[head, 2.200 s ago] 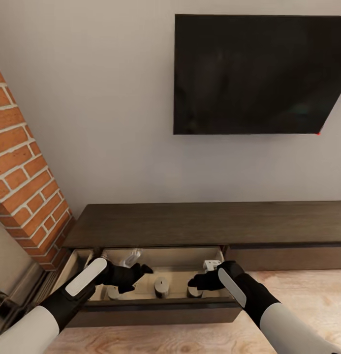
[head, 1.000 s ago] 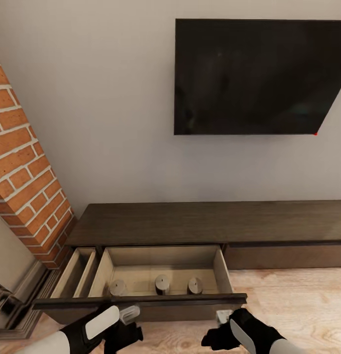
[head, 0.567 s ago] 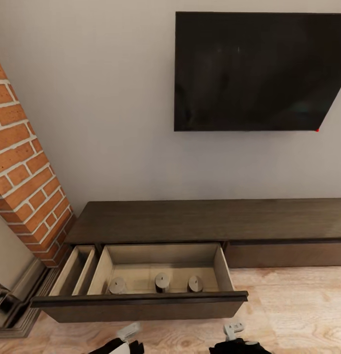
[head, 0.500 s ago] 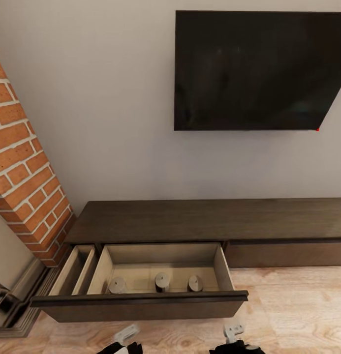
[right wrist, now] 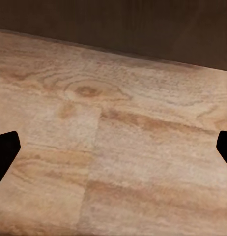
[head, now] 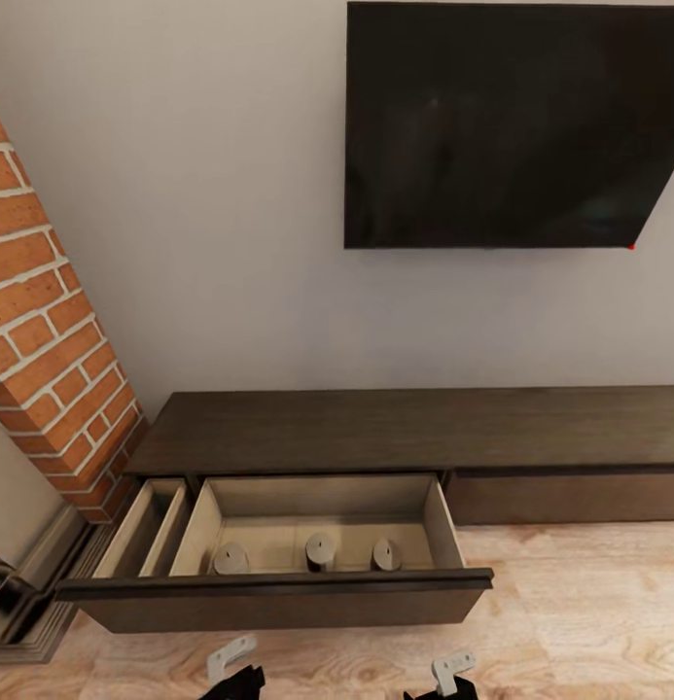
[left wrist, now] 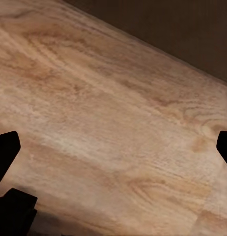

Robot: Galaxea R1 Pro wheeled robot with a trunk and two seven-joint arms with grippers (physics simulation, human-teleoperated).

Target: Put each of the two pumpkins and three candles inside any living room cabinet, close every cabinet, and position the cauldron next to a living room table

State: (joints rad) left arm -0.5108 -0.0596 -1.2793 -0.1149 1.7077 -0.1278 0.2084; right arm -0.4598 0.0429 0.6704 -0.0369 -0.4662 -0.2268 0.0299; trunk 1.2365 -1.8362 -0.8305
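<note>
Both arms have pulled back out of the open drawer (head: 278, 583) and now sit low, in front of the cabinet (head: 414, 433). From the head view, three candles (head: 320, 551) stand in a row inside that drawer, near its front. The left pincer (head: 231, 661) and right pincer (head: 451, 671) peek up in front of the drawer, over the wood floor (head: 589, 622). A black TV (head: 512, 126) hangs above the cabinet, and a brick fireplace (head: 45, 340) stands to its left.

From the left wrist view, the left pincer (left wrist: 113, 147) is spread wide over the floor.

From the right wrist view, the right pincer (right wrist: 113, 147) is spread wide too, holding nothing.
</note>
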